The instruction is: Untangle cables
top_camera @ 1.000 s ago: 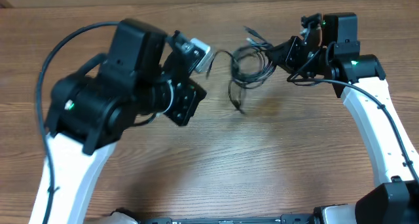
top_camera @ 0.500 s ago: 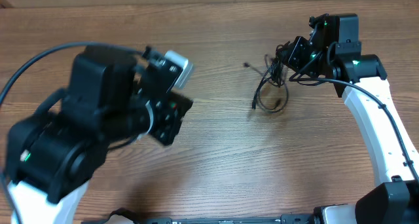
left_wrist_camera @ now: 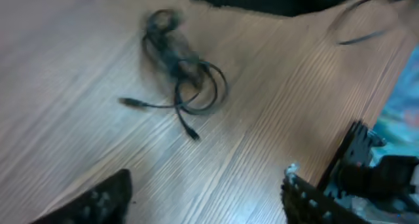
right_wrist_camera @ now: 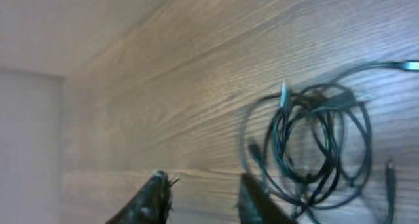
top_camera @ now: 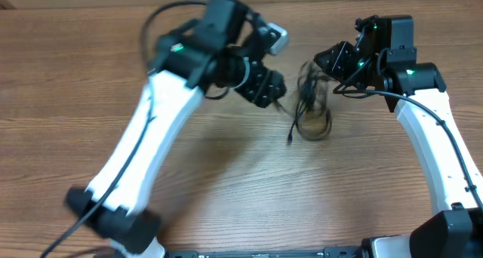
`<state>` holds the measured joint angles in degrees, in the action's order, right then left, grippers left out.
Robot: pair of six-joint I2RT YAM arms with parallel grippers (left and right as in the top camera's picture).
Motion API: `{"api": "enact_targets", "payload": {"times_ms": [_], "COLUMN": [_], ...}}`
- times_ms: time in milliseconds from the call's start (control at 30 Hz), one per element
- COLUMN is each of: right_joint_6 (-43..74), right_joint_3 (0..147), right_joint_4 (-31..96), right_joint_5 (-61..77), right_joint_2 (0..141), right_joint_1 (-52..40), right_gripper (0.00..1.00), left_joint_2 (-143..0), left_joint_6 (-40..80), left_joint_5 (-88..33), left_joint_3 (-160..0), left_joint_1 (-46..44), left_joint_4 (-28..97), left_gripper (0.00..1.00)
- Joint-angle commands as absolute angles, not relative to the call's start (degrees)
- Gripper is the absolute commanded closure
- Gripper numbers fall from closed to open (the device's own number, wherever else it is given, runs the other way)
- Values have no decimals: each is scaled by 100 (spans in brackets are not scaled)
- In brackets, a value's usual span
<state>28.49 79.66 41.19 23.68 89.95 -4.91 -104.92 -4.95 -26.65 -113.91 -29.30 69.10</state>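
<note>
Although motion blur softens the centre of the overhead view, the cables (top_camera: 311,109) read as one tangled black bunch falling towards the wooden worktop (top_camera: 226,190), between the two arms. The left gripper (top_camera: 273,90) sits just beside the cables on their left. In the left wrist view its jaws are spread wide with nothing between them. The cables (left_wrist_camera: 182,70) are ahead in the air above the wood, two plug-ended strands trailing out of the loops. The right gripper (top_camera: 330,62) hangs near the cables' upper right. In the right wrist view its jaws stand apart and empty, the coiled cables (right_wrist_camera: 314,145) falling beyond them. Markings on the arms are too blurred to read.
</note>
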Motion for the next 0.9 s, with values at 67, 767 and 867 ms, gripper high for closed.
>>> {"api": "enact_targets", "payload": {"times_ms": [67,767,867], "right_joint_6": [2797,2941,3232], "right_joint_3": [8066,8020,8020], "right_joint_4": [4086,4307,4305], "right_joint_5": [2408,1623,1651], "right_joint_2": [8873,9386,9581], "right_joint_1": [-493,-622,-864], "right_gripper": [63,4,8], "left_joint_2": [-11277,-10206,-9878], "left_joint_6": [-644,1024,1422], "left_joint_5": [-2908,-934,-252], "left_joint_3": [-11356,-11933,-11933], "left_joint_1": [-3074,-2403,-2353], "left_joint_4": [6560,6613,6748], "left_gripper": [25,27,27]}}
